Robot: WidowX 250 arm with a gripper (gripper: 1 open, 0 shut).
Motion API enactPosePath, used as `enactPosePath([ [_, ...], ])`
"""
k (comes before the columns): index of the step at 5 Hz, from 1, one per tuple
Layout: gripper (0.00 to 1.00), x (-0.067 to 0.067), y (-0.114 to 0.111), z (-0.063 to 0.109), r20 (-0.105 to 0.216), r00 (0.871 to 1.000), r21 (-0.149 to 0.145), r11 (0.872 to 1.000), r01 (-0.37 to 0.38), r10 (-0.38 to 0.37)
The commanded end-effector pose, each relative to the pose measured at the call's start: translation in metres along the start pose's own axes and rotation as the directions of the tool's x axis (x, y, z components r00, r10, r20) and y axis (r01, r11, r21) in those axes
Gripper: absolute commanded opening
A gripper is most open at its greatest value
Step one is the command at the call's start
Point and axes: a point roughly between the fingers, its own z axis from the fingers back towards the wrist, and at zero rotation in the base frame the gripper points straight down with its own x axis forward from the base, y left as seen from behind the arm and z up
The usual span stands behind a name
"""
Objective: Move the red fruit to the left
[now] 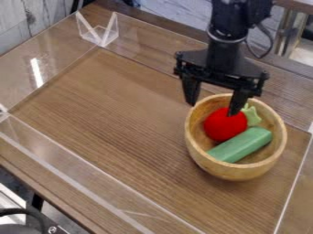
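The red fruit (pixel 224 125) lies inside the wooden bowl (pixel 200 144) at the right of the table, its green leafy top toward the bowl's far rim. A light-green elongated piece (pixel 243 144) rests beside it in the bowl. My black gripper (pixel 218 95) hangs open just above the fruit, one finger at the bowl's left rim and the other over the fruit's right side. Nothing is held between the fingers.
The wooden tabletop (pixel 110 119) is enclosed by low clear acrylic walls (pixel 35 69). A clear folded stand (pixel 97 30) sits at the back left corner. Broad bare wood stretches left of the bowl.
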Motion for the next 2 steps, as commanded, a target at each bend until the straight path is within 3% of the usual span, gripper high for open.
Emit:
enactPosePath([
  [1, 1.00, 0.0063, 0.0047, 0.0009, 0.023, 0.998, 0.002, 0.999, -0.052, 0.052],
  [2, 1.00, 0.0072, 0.0089, -0.0070, 0.012, 0.995, 0.015, 0.995, -0.095, 0.095],
])
